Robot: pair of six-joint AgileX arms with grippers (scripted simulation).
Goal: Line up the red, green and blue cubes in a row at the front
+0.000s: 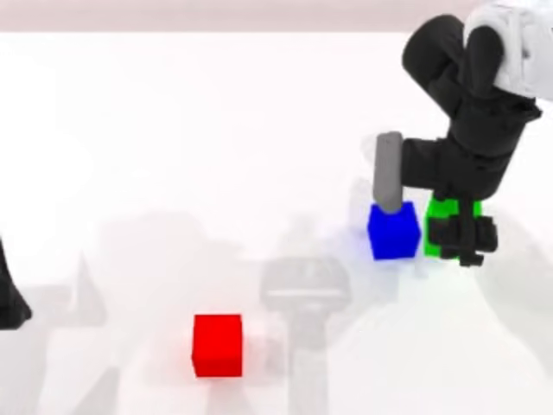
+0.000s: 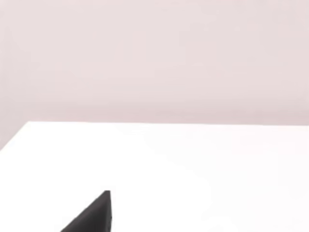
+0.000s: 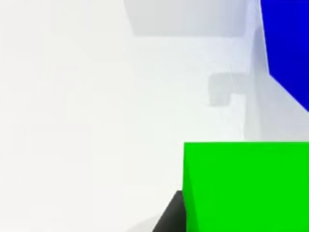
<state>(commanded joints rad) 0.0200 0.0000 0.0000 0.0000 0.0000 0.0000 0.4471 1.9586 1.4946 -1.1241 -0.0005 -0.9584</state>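
Observation:
The green cube (image 1: pixel 442 226) sits at the right, mostly hidden under my right gripper (image 1: pixel 460 239), which is shut on it. In the right wrist view the green cube (image 3: pixel 246 186) fills the near corner, with one dark finger (image 3: pixel 171 217) pressed against its side. The blue cube (image 1: pixel 393 231) stands just left of the green one, close beside it; it is also in the right wrist view (image 3: pixel 289 48). Alone at the front, left of centre, is the red cube (image 1: pixel 217 345). My left arm (image 1: pixel 9 303) is parked at the left edge, one finger (image 2: pixel 94 215) showing over bare table.
A grey bar (image 1: pixel 389 173) on the right arm hangs over the back of the blue cube. The white table (image 1: pixel 173 156) stretches wide between the red cube and the blue and green pair.

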